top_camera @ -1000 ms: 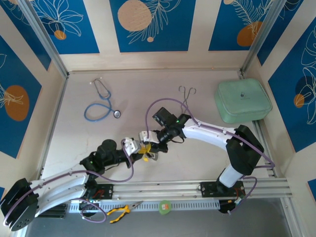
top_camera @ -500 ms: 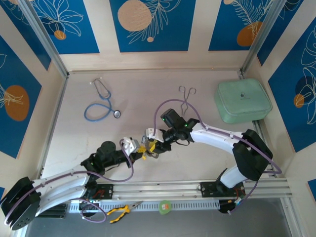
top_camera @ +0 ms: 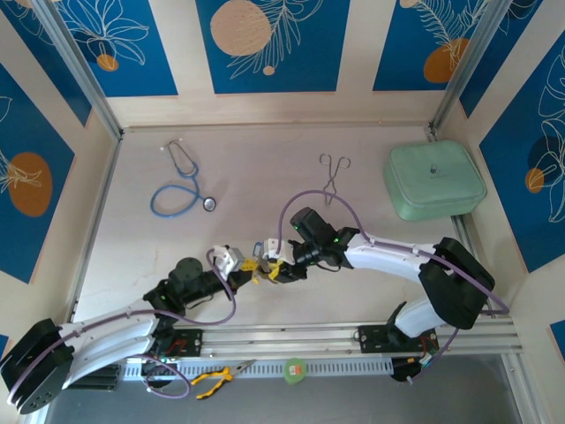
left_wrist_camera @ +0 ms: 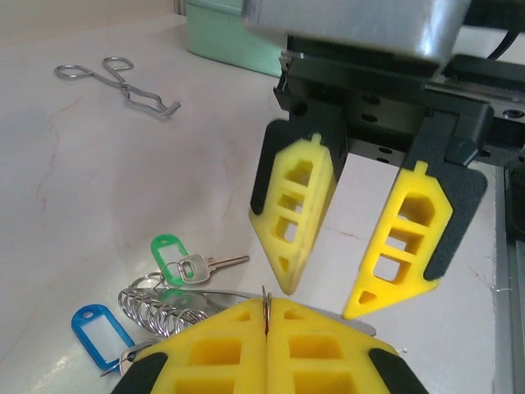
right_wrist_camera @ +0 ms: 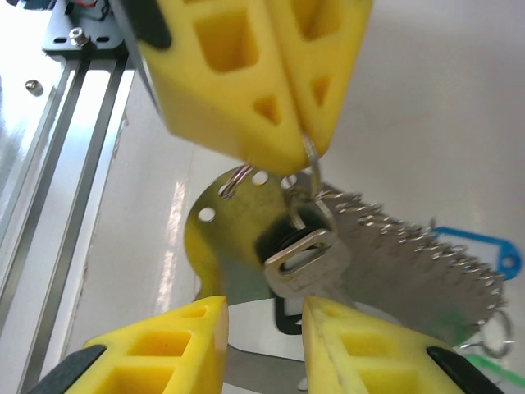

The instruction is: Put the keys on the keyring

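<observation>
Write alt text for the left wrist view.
The left gripper is shut on the thin metal loop of the keyring, and the right gripper hangs open just opposite. From the keyring hang a green tag with a small key and a blue tag; on the table beyond lie forceps and a mint case.

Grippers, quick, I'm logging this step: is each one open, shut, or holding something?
Left gripper: shut on the keyring.
Right gripper: open, holding nothing.
</observation>
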Robot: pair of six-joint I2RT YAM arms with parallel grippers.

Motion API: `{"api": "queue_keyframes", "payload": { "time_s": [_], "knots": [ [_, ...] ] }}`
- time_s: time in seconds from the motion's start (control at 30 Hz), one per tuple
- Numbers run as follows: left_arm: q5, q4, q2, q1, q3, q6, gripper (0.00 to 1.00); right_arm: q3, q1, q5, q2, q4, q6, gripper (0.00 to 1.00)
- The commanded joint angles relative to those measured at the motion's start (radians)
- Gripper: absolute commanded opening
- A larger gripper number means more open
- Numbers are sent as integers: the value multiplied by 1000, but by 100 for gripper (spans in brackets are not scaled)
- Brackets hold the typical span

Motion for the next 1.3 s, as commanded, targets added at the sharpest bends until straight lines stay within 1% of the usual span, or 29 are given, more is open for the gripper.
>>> {"api": "queue_keyframes", "payload": {
  "time_s": [0.0, 0.17, 0.37, 0.43, 0.57, 0.63, 0.7, 0.77, 0.87, 1.03, 1.17, 1.27],
  "knots": [
    [1, 39, -18, -4, -15, -9, 0, -13, 7, 13, -29, 30, 3, 30],
    [6, 58, -9, -4, -20, -16, 0, 8, 17, 5, 5, 47, 11, 35],
    [-3, 104, 10, -5, -33, -39, 0, 44, 40, -15, 72, 61, 30, 34],
    [-12, 128, 8, -4, -40, -52, 0, 49, 47, -8, 82, 58, 38, 31],
    [-46, 191, 14, -5, -58, -96, 0, 62, 66, 34, 104, 34, 21, 20],
    [-52, 231, 24, -4, -64, -114, 0, 68, 77, 28, 121, 40, 21, 17],
    [-48, 252, 38, -4, -65, -121, 0, 73, 83, 9, 138, 71, 37, 17],
    [-44, 259, 48, -4, -64, -119, 0, 81, 86, -5, 153, 93, 51, 18],
    [-25, 260, 52, -4, -60, -116, 0, 71, 78, -22, 149, 127, 74, 22],
    [7, 216, 35, -5, -57, -96, 0, 16, 8, -53, 74, 132, 93, 24],
    [21, 192, 18, -5, -59, -74, 0, -20, -50, -140, 13, 112, 88, 26],
    [36, 190, 11, -4, -58, -66, 0, -21, -57, -174, 3, 112, 95, 29]
  ]
}}
